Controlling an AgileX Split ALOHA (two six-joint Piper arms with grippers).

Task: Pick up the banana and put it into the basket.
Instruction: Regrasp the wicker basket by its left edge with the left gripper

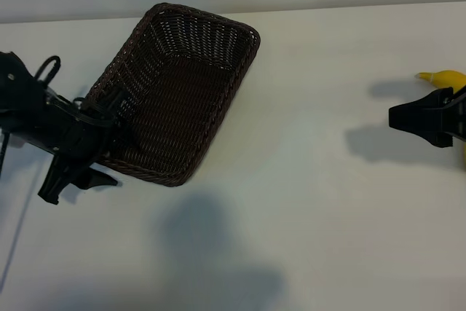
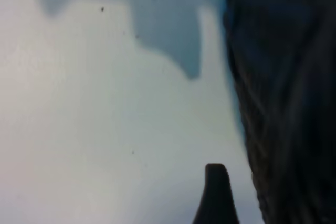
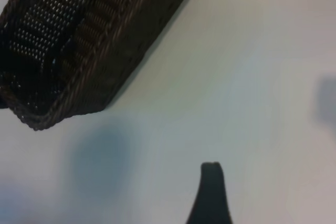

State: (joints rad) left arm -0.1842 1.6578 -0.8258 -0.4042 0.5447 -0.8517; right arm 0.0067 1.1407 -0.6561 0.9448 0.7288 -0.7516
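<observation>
While half hidden, banana (image 1: 443, 78) tip points left.

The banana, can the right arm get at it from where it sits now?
Probably yes. The banana lies at the table's far right edge, right beside the right tool, which is open, with nothing between them. The basket is well away.

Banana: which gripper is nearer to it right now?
Right. The right gripper sits at the table's right edge, just beside the banana, partly covering it. The left gripper is across the table, at the basket's near-left corner.
</observation>
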